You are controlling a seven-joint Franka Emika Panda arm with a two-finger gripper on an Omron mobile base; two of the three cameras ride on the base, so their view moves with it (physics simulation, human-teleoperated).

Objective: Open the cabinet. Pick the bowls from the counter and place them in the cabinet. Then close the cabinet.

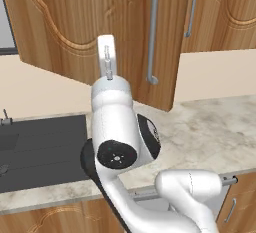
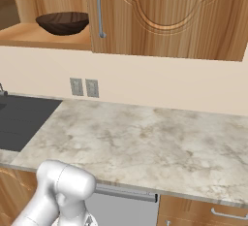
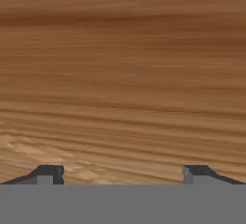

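1. Left base view: the cabinet (image 1: 90,27) hangs above the counter (image 1: 210,127), with its left door (image 1: 100,32) swung outward over the counter, grey bar handle (image 1: 154,32) on its free edge. The right door (image 1: 220,12) lies shut, beside the open one. The arm's white hand (image 1: 107,57) points up against the face of the open door, left of the handle. The dark sink basin (image 1: 40,147) sits in the counter below the door's left part.

2. Right base view: a dark brown wooden bowl (image 2: 63,23) rests on the cabinet's shelf (image 2: 43,38), left of the shut door's handle (image 2: 100,7). Two wall sockets (image 2: 84,87) sit below the cabinet, above the counter (image 2: 145,137).

3. Hand view: wood grain of the cabinet (image 3: 123,74) lies close ahead. The gripper (image 3: 123,174) has its two finger tips (image 3: 48,174) set wide apart, with nothing between them.
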